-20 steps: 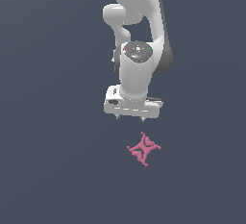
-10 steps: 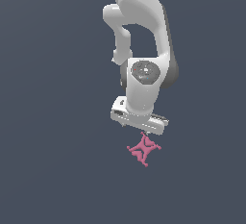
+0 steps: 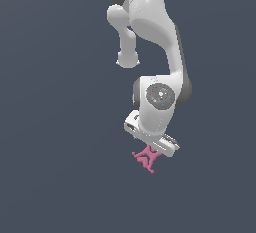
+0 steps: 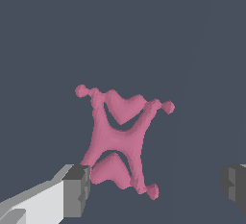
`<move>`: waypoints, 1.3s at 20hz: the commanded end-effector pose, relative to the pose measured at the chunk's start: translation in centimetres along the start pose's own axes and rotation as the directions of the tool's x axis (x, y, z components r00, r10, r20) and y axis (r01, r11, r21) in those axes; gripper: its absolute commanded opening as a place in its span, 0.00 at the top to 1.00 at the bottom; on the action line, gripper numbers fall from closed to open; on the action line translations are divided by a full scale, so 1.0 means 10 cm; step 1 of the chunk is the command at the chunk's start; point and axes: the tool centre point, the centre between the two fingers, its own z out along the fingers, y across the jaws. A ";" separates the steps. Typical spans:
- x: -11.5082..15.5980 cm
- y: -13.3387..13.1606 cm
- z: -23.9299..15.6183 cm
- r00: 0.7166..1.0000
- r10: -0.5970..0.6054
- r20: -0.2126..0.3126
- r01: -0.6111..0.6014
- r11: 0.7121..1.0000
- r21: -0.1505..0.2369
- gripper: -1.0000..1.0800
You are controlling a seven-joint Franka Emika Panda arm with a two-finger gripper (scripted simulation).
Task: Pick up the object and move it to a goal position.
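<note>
Wrist view: gripper (image 4: 153,189) spread wide, jaws well apart, wider than the pink star piece (image 4: 119,141). One grey finger pad (image 4: 77,190) right at a lower point of the piece, edge to edge with it; true contact or mere overlap not clear from this angle. Other finger (image 4: 234,185) well clear of the piece, open gap of bare floor (image 4: 48,35) between. Nothing pinched. Piece lying flat on dark grey floor, four knobbed points, concave sides, raised X across the middle. Most of the piece ahead of the fingertips rather than squarely between them.

Exterior view: white arm (image 3: 155,32) reaching down from the top of frame, wrist bent low, gripper (image 3: 152,144) directly above the pink star piece (image 3: 146,158). Hand body covering the upper part of the piece; lower points showing below it. Fingers themselves hidden under the hand from this side. Piece on the floor (image 3: 50,127), below frame centre, slightly toward the exterior view's right.
</note>
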 end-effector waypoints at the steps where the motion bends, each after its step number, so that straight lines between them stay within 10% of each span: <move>1: 0.01 -0.08 0.09 0.999 0.054 0.003 -0.054 0.999 -0.001 0.04; 26: -0.01 -0.26 0.63 0.982 0.190 0.010 -0.190 0.982 -0.005 0.04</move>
